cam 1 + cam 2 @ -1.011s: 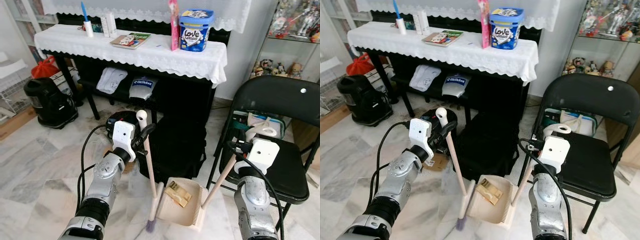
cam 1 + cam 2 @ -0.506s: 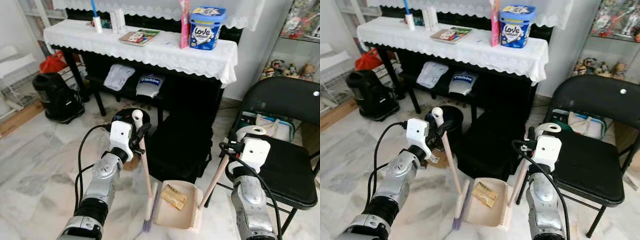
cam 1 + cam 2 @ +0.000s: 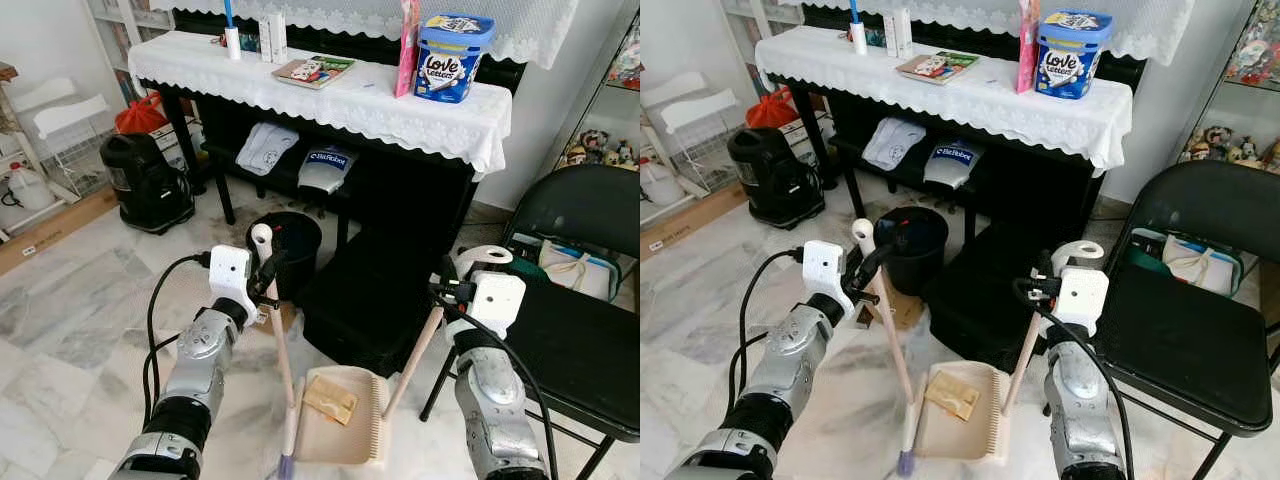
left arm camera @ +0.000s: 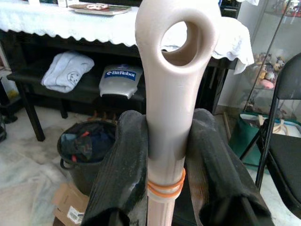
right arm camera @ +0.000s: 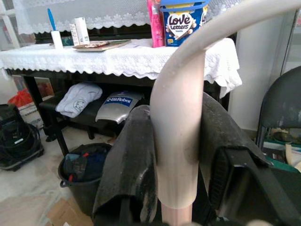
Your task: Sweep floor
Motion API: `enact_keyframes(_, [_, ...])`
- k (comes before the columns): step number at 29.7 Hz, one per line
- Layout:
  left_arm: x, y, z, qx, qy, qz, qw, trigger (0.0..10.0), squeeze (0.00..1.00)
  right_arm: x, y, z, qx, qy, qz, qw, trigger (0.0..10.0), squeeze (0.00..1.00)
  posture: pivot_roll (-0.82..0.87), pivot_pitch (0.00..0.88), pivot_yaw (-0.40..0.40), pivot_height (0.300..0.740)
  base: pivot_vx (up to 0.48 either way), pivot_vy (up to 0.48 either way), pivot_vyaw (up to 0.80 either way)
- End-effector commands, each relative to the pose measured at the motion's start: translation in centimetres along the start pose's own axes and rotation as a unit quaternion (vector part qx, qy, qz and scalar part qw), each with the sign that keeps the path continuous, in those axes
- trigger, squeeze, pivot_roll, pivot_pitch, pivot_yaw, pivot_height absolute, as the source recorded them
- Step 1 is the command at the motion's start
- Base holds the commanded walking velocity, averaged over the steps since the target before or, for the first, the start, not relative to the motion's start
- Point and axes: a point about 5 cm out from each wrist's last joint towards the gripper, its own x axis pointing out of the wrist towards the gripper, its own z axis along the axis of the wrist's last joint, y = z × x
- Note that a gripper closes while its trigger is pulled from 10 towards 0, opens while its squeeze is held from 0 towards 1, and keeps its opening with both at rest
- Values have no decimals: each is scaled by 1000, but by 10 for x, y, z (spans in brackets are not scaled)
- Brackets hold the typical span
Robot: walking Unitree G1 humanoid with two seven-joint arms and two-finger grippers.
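My left gripper (image 3: 266,283) is shut on the beige broom handle (image 3: 279,350) just under its loop end (image 4: 178,42); black fingers (image 4: 123,165) press on both sides of it. The broom head (image 3: 288,440) rests on the marble floor against the left edge of the beige dustpan (image 3: 357,425). A flat brown scrap (image 3: 329,400) lies inside the pan. My right gripper (image 3: 447,295) is shut on the dustpan's long handle (image 3: 413,352), seen close up between its fingers (image 5: 127,165).
A black bin (image 3: 287,238) with rubbish stands right behind the broom, a cardboard piece (image 3: 285,318) beside it. A black case (image 3: 375,300) sits under the lace-covered table (image 3: 330,95). A black folding chair (image 3: 590,330) is at the right, a black appliance (image 3: 150,185) at the left. Open floor lies left.
The whole picture has shifted, so the camera moved; the black bin now shows fully behind the broom. Both grippers keep their hold, with broom and dustpan still together on the floor.
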Motion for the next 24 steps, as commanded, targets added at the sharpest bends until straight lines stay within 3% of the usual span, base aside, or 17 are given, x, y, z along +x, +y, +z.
enact_keyframes(1, [6, 5, 14, 10, -31, 23, 999, 10000, 0, 7, 6, 12, 1, -26, 18, 999, 10000, 0, -89, 0, 17, 740, 0, 0, 0])
enact_keyframes(8, [-1, 11, 14, 60, -43, 67, 995, 10000, 0, 7, 8, 14, -1, -34, 20, 999, 10000, 0, -93, 0, 21, 740, 0, 0, 721])
enact_keyframes(24, [0, 4, 14, 87, -48, 85, 991, 10000, 0, 7, 10, 10, 4, -35, 22, 999, 10000, 0, -97, 0, 57, 740, 0, 0, 800])
